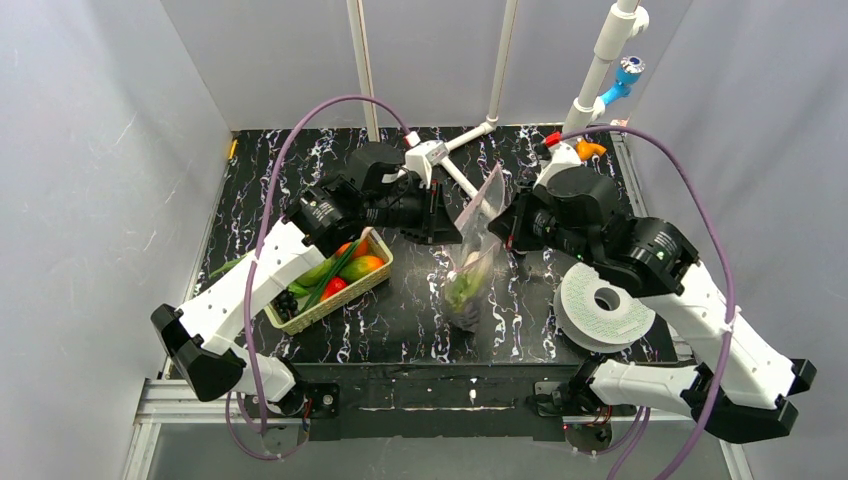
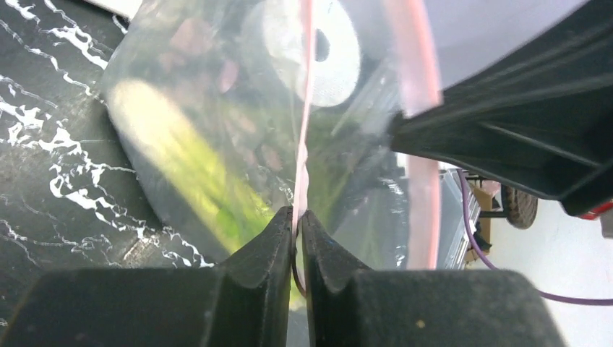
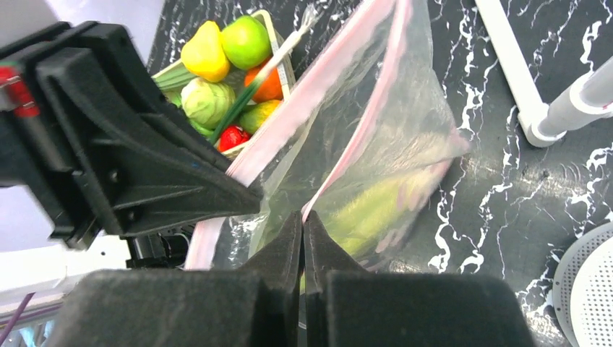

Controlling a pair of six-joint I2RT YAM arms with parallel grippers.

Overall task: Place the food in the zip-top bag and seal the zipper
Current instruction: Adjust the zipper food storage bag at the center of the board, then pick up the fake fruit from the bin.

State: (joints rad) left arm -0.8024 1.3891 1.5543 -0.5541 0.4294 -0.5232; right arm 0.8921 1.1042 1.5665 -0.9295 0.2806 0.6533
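Note:
The clear zip-top bag (image 1: 478, 232) hangs upright between both grippers above the table's middle. Green and pale food (image 1: 464, 290) lies in its bottom and shows as a yellow-green blur (image 2: 188, 166) in the left wrist view. My left gripper (image 2: 298, 215) is shut on the pink zipper (image 2: 305, 108) of one lip. My right gripper (image 3: 303, 217) is shut on the pink strip (image 3: 361, 130) at the opposite side. The mouth gapes between the two lips. More food stays in the woven basket (image 1: 372, 284): a yellow piece (image 3: 204, 52), a green apple (image 3: 246, 40), a leek (image 3: 289, 47).
The basket sits left of centre, close to my left arm. A white perforated spool (image 1: 603, 305) lies at the right front. A white pipe frame (image 1: 470, 135) stands at the back, and grey walls close in the black marbled table (image 1: 400, 330).

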